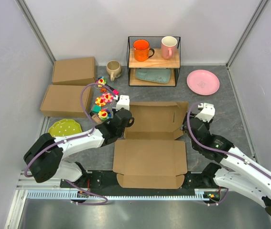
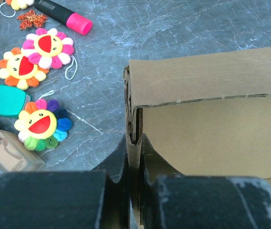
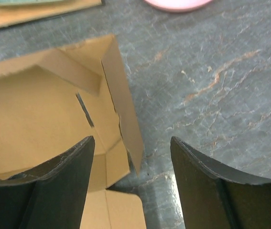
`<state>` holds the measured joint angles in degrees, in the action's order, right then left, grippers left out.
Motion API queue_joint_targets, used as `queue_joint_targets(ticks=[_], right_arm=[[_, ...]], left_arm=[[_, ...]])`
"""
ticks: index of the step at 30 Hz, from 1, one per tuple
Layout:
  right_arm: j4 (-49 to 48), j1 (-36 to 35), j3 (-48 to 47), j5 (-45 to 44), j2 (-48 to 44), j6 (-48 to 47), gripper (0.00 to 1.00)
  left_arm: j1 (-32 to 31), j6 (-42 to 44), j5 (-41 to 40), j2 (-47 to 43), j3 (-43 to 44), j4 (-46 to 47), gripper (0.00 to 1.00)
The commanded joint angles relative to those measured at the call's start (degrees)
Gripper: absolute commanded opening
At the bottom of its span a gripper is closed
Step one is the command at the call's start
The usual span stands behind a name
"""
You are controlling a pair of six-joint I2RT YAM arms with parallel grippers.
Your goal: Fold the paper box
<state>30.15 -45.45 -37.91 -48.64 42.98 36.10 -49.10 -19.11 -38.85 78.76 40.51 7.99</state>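
The paper box [image 1: 150,143] is brown corrugated cardboard, lying partly folded at the table's middle, its lid panel flat toward the near edge. My left gripper [image 1: 124,118] is shut on the box's upright left side wall [image 2: 134,129], which is pinched between its fingers [image 2: 118,157]. My right gripper [image 1: 196,114] is open at the box's right side. Its fingers [image 3: 78,162] straddle the raised right side flap [image 3: 123,107] without touching it. The box's inner floor shows in the right wrist view [image 3: 30,124].
Two other flat brown boxes [image 1: 66,88] lie at the back left. Flower toys [image 2: 39,47], a pink marker [image 2: 66,16], a teal item and a makeup bottle [image 2: 6,152] lie left of the box. A green plate [image 1: 64,128], beige mug [image 1: 113,69], wire shelf with mugs [image 1: 153,59] and pink plate [image 1: 202,82] stand around.
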Motion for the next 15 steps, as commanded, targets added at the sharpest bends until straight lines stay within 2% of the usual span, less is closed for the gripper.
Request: queue_joint_targets(ticks=[1, 15], right_arm=[[-0.53, 0.19, 2.31, 1.44, 1.58, 3.54, 0.72], [-13.27, 2.29, 2.93, 1.53, 14.32, -1.38, 0.61]], left_arm=[[0.67, -2.68, -0.79, -0.62, 0.09, -4.04, 0.02], [0.76, -1.01, -0.79, -0.45, -0.43, -2.36, 0.02]])
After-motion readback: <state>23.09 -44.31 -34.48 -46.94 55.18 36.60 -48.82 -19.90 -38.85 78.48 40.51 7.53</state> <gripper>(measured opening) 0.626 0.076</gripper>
